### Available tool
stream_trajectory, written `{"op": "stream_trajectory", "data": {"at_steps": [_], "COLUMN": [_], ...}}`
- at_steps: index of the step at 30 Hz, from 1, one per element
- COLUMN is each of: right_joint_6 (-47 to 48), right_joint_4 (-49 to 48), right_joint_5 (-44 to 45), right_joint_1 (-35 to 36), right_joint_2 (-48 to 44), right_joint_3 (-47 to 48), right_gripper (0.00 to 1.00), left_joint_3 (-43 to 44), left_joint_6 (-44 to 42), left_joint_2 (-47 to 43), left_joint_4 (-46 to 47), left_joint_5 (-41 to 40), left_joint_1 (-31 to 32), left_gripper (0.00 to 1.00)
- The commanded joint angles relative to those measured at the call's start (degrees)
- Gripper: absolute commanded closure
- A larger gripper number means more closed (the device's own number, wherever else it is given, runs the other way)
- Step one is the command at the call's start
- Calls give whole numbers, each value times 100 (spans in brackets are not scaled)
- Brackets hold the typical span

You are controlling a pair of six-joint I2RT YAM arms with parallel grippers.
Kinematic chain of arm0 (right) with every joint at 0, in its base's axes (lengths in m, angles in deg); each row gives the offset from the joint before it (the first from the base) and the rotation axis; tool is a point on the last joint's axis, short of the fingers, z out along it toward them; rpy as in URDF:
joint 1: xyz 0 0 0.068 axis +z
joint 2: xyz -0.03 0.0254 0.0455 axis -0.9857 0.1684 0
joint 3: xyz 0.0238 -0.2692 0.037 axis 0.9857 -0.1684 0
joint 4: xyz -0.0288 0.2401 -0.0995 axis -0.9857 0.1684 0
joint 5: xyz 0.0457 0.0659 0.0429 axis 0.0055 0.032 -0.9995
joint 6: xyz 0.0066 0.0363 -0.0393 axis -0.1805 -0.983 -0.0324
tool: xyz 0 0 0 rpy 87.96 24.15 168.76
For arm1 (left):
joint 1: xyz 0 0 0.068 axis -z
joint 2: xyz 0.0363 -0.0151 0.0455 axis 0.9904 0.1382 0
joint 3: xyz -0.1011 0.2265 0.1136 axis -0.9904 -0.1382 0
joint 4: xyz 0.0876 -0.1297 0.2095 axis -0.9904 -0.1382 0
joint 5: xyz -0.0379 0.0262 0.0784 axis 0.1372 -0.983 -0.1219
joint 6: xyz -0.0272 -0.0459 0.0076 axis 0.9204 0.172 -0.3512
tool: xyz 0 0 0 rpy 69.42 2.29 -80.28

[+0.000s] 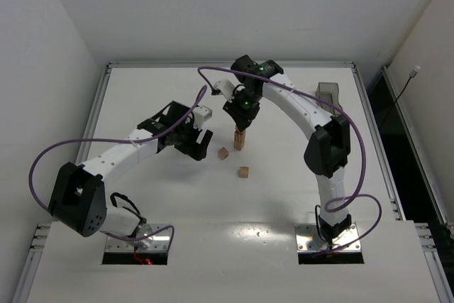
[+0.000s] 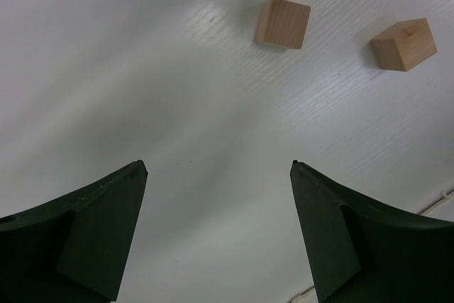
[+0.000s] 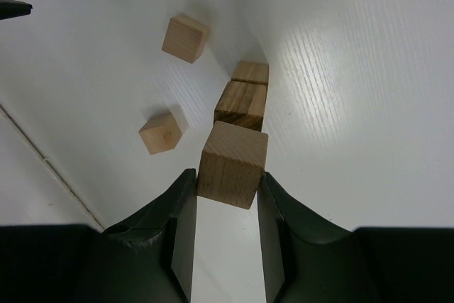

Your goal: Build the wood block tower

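The tower (image 1: pixel 240 141) is a short column of tan wood blocks at the table's middle. In the right wrist view its top block (image 3: pixel 241 103) is darker grained. My right gripper (image 1: pixel 243 117) is shut on a light wood cube (image 3: pixel 233 164), held between both fingers just above the tower's top; I cannot tell whether it touches. Two loose cubes lie on the table near the tower (image 1: pixel 223 152) (image 1: pixel 244 172); they also show in the right wrist view (image 3: pixel 186 37) (image 3: pixel 162 132). My left gripper (image 1: pixel 202 144) is open and empty, left of the tower, with the two loose cubes (image 2: pixel 283 23) (image 2: pixel 403 45) ahead of it.
A dark translucent bin (image 1: pixel 328 93) stands at the back right, by the right arm's elbow. Purple cables loop over both arms. The white table has raised edges at the left, back and right.
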Motion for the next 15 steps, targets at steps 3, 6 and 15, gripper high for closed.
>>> {"op": "stream_trajectory", "data": {"at_steps": [3,6,15], "right_joint_6": [-37,-37,-37], "right_joint_4": [9,9,9], "right_joint_5": [-142,-142,-142], "right_joint_1": [25,25,25], "right_joint_2": [108,108,108], "right_joint_3": [275,275,275], "right_gripper": [98,98,96], "left_joint_3": [109,109,56], "left_joint_6": [59,59,59], "left_joint_2": [-157,-157,-210], "left_joint_4": [97,97,97], "left_joint_5": [-7,-7,-7], "left_joint_1": [9,9,9], "left_gripper": [21,21,21]}}
